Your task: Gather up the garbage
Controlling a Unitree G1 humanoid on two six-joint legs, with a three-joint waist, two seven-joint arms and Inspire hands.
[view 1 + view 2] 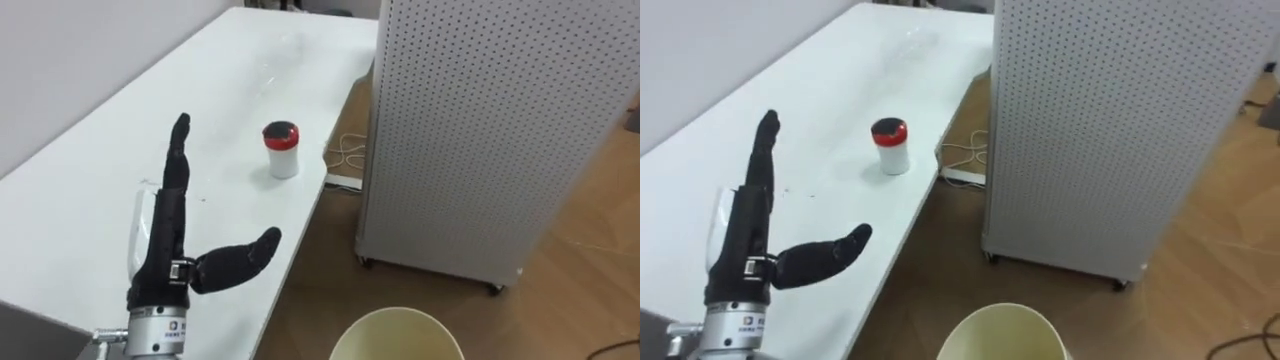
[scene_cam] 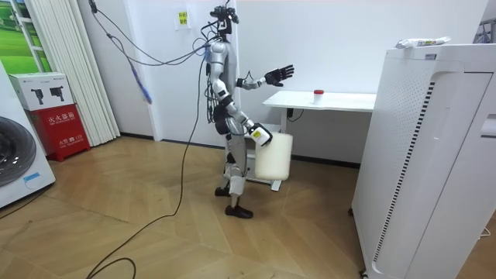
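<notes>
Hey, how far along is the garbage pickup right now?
Nothing looks picked yet: the red-lidded white container stands on the white table. Under way: the left hand hovers open short of it. Left: grasp it and drop it in the cream bin.

- Red box (image 2: 60,126) on the floor by the curtain: white characters across its front, too small to read.
- White box (image 2: 35,87) on top of the red box: dark product pictures on its face, no legible words.
- Yellow-green sign (image 2: 182,17) high on the wall behind the robot: print cannot be made out.
- Washing machine (image 2: 15,159): blue sticker on its front, illegible.
- Left hand (image 1: 167,240): silver wrist band carries a short line of dark print, too small to read.
- Legible text overall: none.
</notes>
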